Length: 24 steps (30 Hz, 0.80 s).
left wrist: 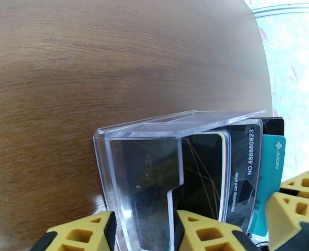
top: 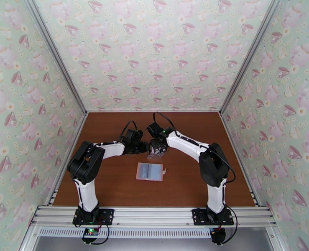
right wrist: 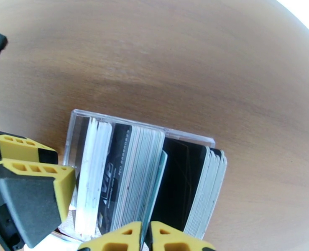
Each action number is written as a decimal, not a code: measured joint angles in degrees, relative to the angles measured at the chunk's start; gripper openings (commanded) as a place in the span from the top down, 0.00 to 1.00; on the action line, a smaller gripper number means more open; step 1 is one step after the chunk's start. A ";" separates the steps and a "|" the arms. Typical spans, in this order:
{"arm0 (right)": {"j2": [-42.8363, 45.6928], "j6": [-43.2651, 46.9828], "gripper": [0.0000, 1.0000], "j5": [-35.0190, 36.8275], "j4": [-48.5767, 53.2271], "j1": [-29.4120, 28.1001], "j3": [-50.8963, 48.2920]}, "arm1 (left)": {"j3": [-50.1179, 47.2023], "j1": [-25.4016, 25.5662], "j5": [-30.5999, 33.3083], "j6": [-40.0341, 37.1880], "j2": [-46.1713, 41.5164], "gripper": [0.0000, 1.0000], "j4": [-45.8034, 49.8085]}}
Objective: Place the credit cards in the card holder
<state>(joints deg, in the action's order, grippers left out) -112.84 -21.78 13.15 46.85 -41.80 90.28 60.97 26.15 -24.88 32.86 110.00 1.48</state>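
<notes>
Right wrist, credit cards (right wrist: 133, 172) in clear rack (right wrist: 75, 122), right pincer (right wrist: 146, 240) astride

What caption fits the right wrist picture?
Right gripper straddles a teal card in the clear rack on the table.

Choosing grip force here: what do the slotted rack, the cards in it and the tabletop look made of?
Rack: clear, glossy rigid plastic, probably acrylic; see-through walls with bright edge glints. Cards: thin glossy plastic, by stiff printed faces and stacked edges. Tabletop: brown wood-grain, matte; veneer or laminate unclear.
</notes>
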 measured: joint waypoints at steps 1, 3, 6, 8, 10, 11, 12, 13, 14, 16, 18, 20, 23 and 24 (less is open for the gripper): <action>-0.13 0.00 0.85 -0.09 0.00 0.07 0.00 | 0.00 0.00 0.02 -0.02 0.00 0.57 0.00; -0.13 0.00 0.85 -0.35 0.00 0.22 0.00 | 0.00 0.00 0.02 -0.02 0.00 0.57 0.00; -0.13 0.00 0.85 -0.39 0.00 0.26 0.00 | 0.00 0.00 0.00 -0.02 0.00 0.57 0.00; -0.13 0.00 0.84 -0.42 0.00 0.33 0.02 | 0.00 0.00 0.00 -0.02 0.00 0.57 0.00; -0.13 0.02 0.84 -0.48 0.07 0.39 0.11 | 0.00 0.00 0.00 -0.02 0.00 0.57 0.00; -0.13 0.02 0.83 -0.50 0.15 0.59 0.22 | 0.00 0.00 0.00 0.00 0.00 0.57 0.00; -0.13 0.04 0.83 -0.52 0.26 0.66 0.37 | 0.00 0.00 0.00 -0.02 0.00 0.57 0.00; -0.17 0.07 0.82 -0.52 0.33 0.70 0.52 | 0.00 0.00 0.00 0.00 0.00 0.57 0.00; -0.20 0.13 0.82 -0.55 0.42 0.79 0.74 | 0.00 0.00 0.00 -0.02 0.00 0.57 0.00; -0.33 0.20 0.82 -0.55 0.70 1.05 1.42 | 0.00 0.00 0.00 0.00 0.00 0.57 0.00; -0.59 0.22 0.82 -0.59 0.87 1.29 2.27 | 0.00 0.00 0.00 -0.02 0.00 0.57 0.00; -1.01 0.26 0.82 -0.76 1.16 1.40 3.15 | 0.00 0.00 0.00 -0.02 0.00 0.57 0.00; -1.84 0.68 0.83 -1.46 1.68 1.81 4.35 | 0.00 0.00 0.00 -0.02 0.00 0.57 0.00; -1.97 0.72 0.83 -1.55 1.75 1.84 4.46 | 0.00 0.00 0.00 0.00 0.00 0.57 0.00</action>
<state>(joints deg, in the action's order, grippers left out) -114.80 -21.06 11.60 48.60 -39.97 94.74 60.97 26.15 -24.88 32.86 110.00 1.48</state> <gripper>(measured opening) 0.174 0.428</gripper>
